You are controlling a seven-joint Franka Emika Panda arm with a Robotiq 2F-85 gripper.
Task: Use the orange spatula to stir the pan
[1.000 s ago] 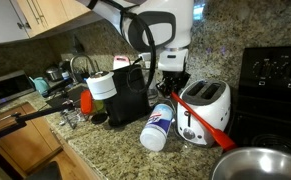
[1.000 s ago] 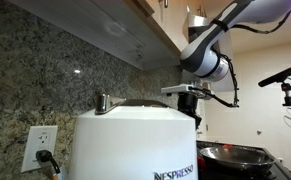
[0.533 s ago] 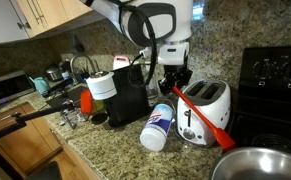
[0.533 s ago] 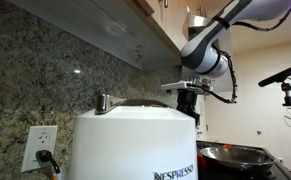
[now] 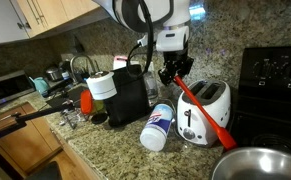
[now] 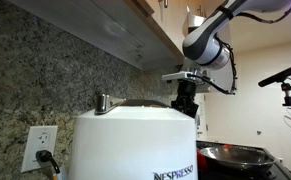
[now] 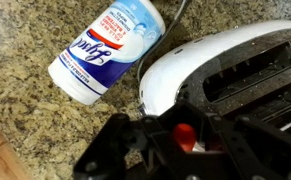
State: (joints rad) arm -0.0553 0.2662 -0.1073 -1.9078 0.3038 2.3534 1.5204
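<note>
My gripper is shut on the top end of the orange spatula, which slants down from it across the front of the white toaster towards the pan. The blade end hangs just above the pan's near rim. The wrist view shows the red handle tip pinched between my dark fingers, above the toaster. The shiny pan sits low in both exterior views, beyond my gripper.
A wipes canister lies on its side on the granite counter beside the toaster, with a black coffee machine to its left. A black stove stands behind the pan. A white Nespresso machine blocks much of an exterior view.
The jaws closed on the spatula's handle and the gripper rose, lifting the handle end up off the toaster. The spatula now slants more steeply.
</note>
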